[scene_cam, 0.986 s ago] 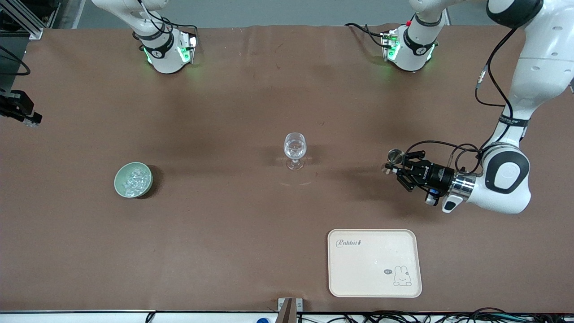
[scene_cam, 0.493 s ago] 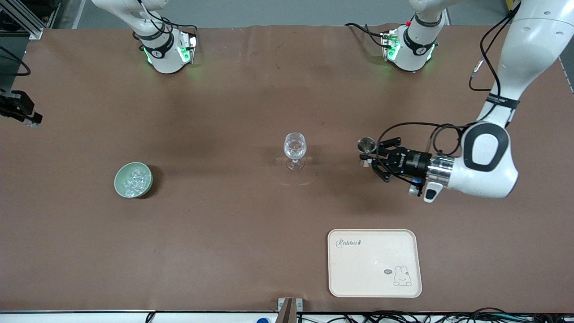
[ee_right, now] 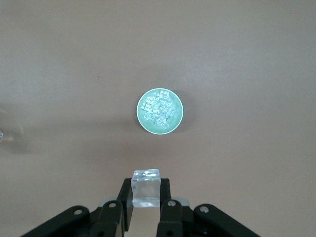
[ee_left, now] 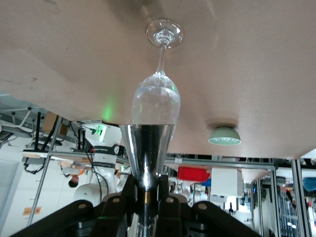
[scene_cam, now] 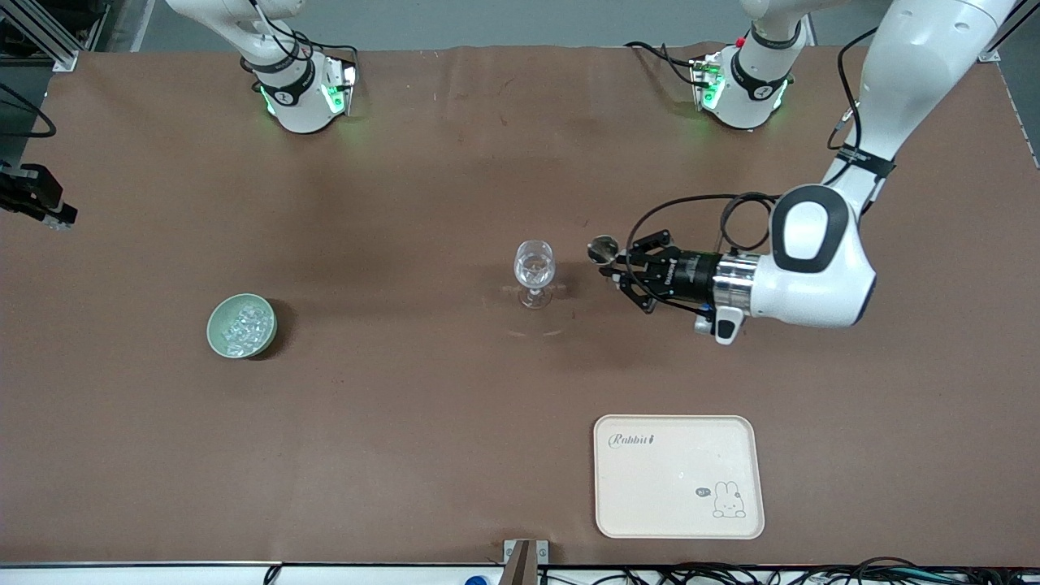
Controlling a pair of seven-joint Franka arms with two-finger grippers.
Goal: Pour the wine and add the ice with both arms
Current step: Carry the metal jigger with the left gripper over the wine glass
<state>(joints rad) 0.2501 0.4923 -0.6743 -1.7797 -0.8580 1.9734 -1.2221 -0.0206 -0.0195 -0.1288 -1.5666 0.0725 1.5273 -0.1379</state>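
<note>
Now the left arm (scene_cam: 821, 268) has swung in from its end of the table; the left gripper (scene_cam: 611, 264), clamped on the jigger (scene_cam: 602, 249), hangs just beside the wine glass (scene_cam: 534, 271), so pouring looks imminent. High over the ice bowl (ee_right: 159, 111), the right gripper (ee_right: 146, 196) pinches one ice cube (ee_right: 146, 187).

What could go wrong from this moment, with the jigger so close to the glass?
1. The left gripper holds the jigger beside the thin-stemmed wine glass; a bump may tip the glass over.
2. If the jigger tilts before it is over the rim, the wine may spill on the table.
3. The right gripper pinches an ice cube high over the bowl; the cube may slip out.
</note>
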